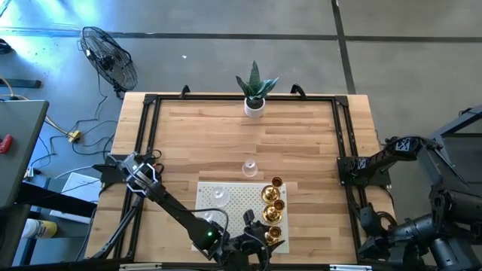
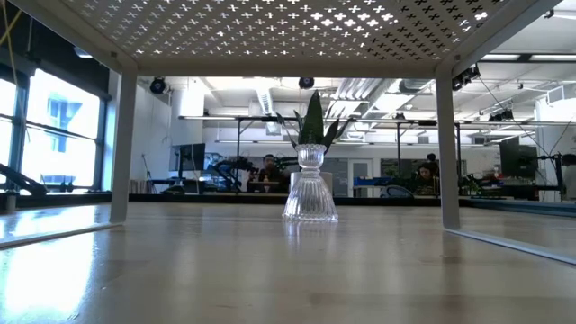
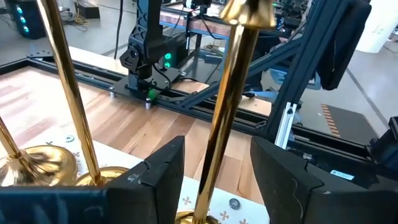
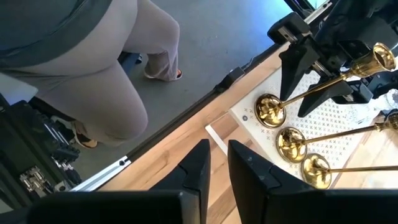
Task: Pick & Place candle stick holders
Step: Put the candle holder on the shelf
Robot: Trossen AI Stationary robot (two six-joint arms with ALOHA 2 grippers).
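The left end effector (image 1: pixel 260 245) sits at the near edge of the surface (image 1: pixel 301 143), over the near right corner of the white perforated stand (image 1: pixel 233 197), and its fingers (image 3: pixel 158 171) stand wide apart on either side of a gold holder (image 3: pixel 227 106). In the left wrist view the thin stem rises upright through the gap between the two fingers, touching neither as far as can be told, so this holder stands on the stand on its own base and is not gripped. Its long axis is vertical, and so is the gap it passes through, so a straight pull back toward the left looks like what would clear it without knocking it over. Two more gold holders (image 1: pixel 273 197) stand in a row just beyond it along the right side of the stand, close enough that a sideways drift might touch them. One glass holder (image 1: pixel 249 168) stands alone on the bare wood just beyond the stand's far edge, toward the plant pot (image 1: pixel 254 105); another glass holder (image 1: pixel 219 193) shows faintly on the stand's left part. The left arm is by far the nearer to all of these. The right end effector (image 4: pixel 214 158) waits off the right near corner of the surface, fingers narrow and holding nothing, with a person's legs (image 4: pixel 118 81) beyond the edge.
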